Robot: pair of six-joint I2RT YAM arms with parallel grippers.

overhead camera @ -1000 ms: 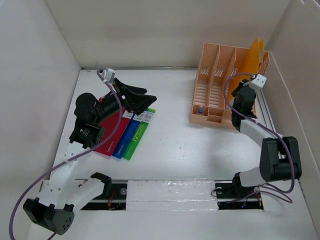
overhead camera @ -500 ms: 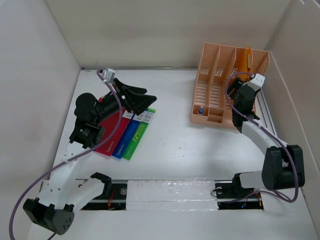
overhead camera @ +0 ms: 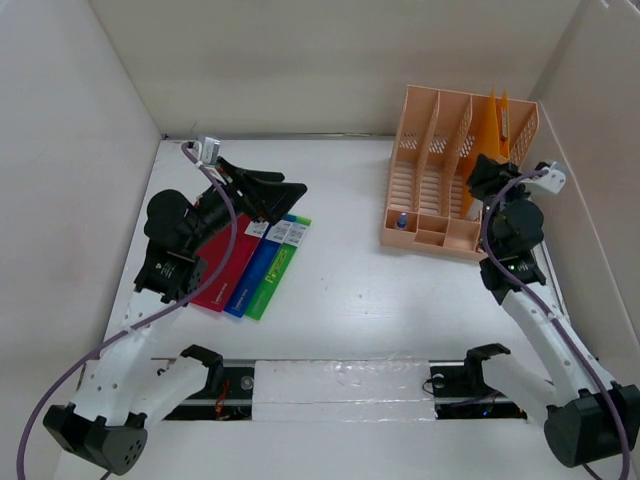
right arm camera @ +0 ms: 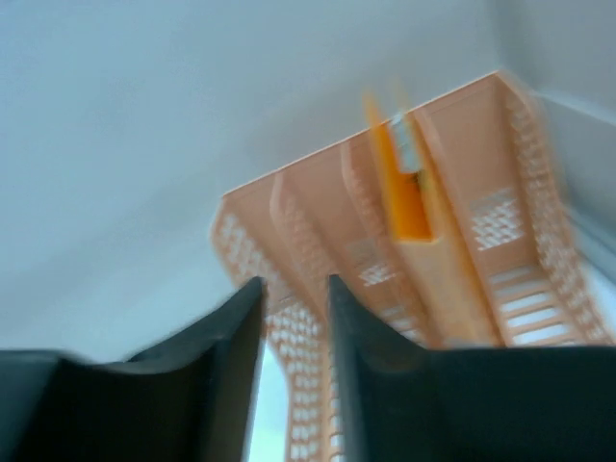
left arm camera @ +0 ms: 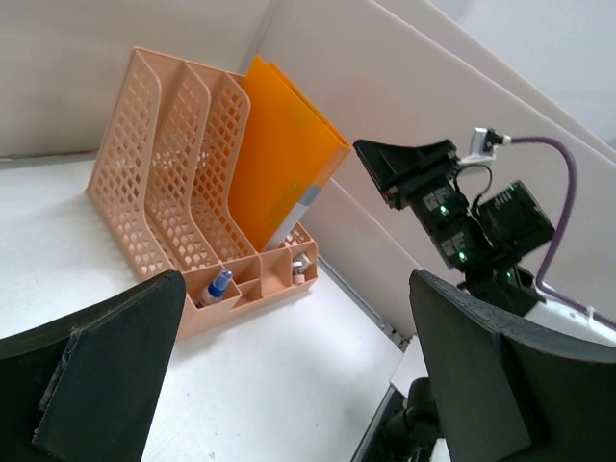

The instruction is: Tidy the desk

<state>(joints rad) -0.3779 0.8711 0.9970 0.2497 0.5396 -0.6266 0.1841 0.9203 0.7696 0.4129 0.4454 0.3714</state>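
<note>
The white desk [overhead camera: 340, 300] holds a red folder [overhead camera: 213, 272], a blue folder [overhead camera: 256, 264] and a green folder [overhead camera: 276, 268] lying side by side at the left. My left gripper [overhead camera: 296, 197] hovers over their far ends, wide open and empty [left arm camera: 294, 289]. A peach slotted file rack [overhead camera: 430, 170] stands at the back right with an orange folder [overhead camera: 487, 128] upright in its second slot from the right. My right gripper [overhead camera: 478, 180] is just in front of that slot, slightly open and empty [right arm camera: 294, 284]. The orange folder also shows in the right wrist view [right arm camera: 399, 197].
A small blue-capped bottle [overhead camera: 400, 220] sits in the rack's front compartment. White walls enclose the desk on three sides. A black rail with the arm bases runs along the near edge [overhead camera: 340, 385]. The right arm [left arm camera: 452, 212] shows in the left wrist view.
My right gripper let go of the orange folder, which now stands lower in the rack's second slot from the right. The right arm moved up. My left gripper shifted slightly.
</note>
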